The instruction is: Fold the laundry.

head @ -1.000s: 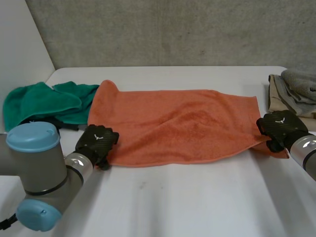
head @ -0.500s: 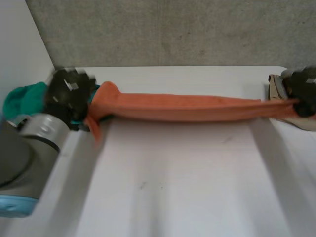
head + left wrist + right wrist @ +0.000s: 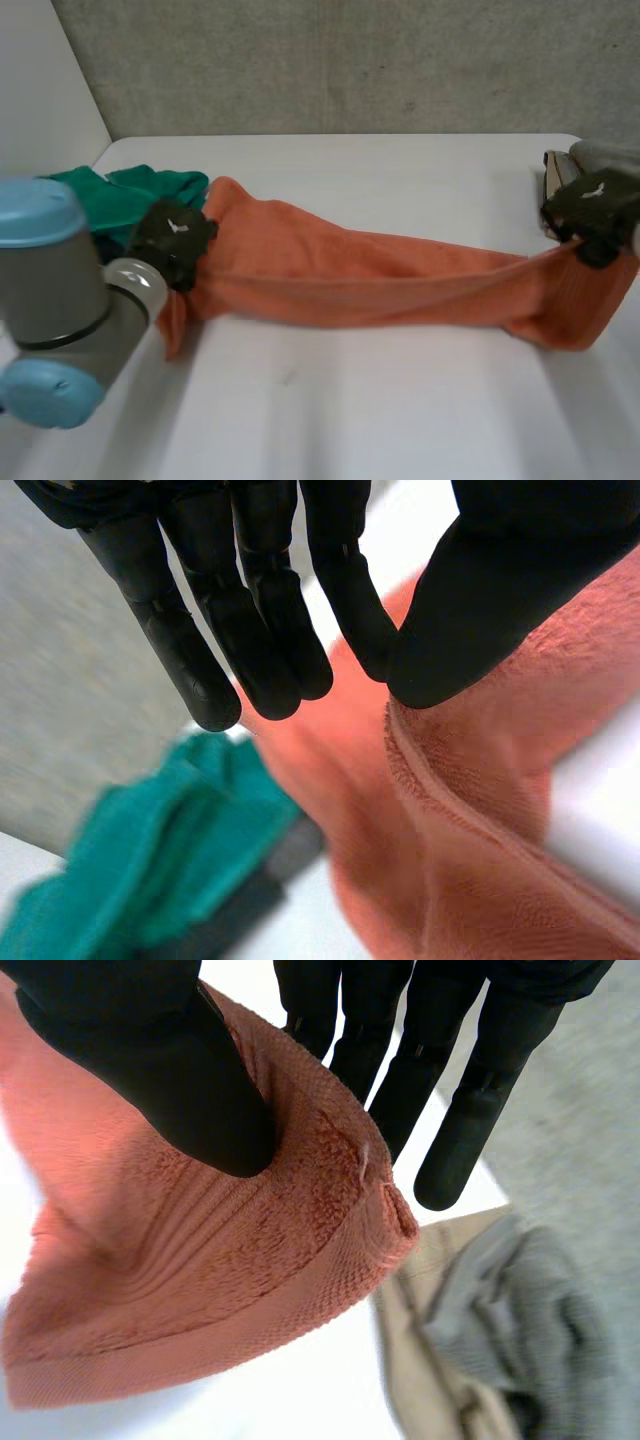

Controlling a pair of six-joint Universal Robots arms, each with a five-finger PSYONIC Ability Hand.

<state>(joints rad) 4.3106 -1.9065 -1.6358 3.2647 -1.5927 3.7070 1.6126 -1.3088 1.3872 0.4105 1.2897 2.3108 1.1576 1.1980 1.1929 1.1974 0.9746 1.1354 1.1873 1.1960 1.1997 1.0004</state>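
Spreading step, both hands engaged.

The orange towel is strung between the two hands across the white table. Its middle sags onto the tabletop and both ends are raised.

The left hand is at the towel's left end. In its wrist view the thumb closes against the straight fingers, with the hemmed edge pinched at their tips. The right hand is at the towel's right end. There the thumb presses the pile from above with the fingers behind it: a pinch near a corner.

My reading is that this is the shake-out and spread before the fold, with one long edge in the air. The next move needs both hands to travel together at matched height and tension. They should lift the held edge high to stretch and spread the towel.

Green cloth lies just beyond the towel's left end. A grey and beige pile lies just beyond its right end. Both are close enough to snag.

Unclear:
- I can't tell whether either pinch holds one layer or two.
- The towel's slack below the right hand hides its lower corner.
- The dark item under the green cloth is unidentifiable.
- The pile is cut off at the head view's edge.
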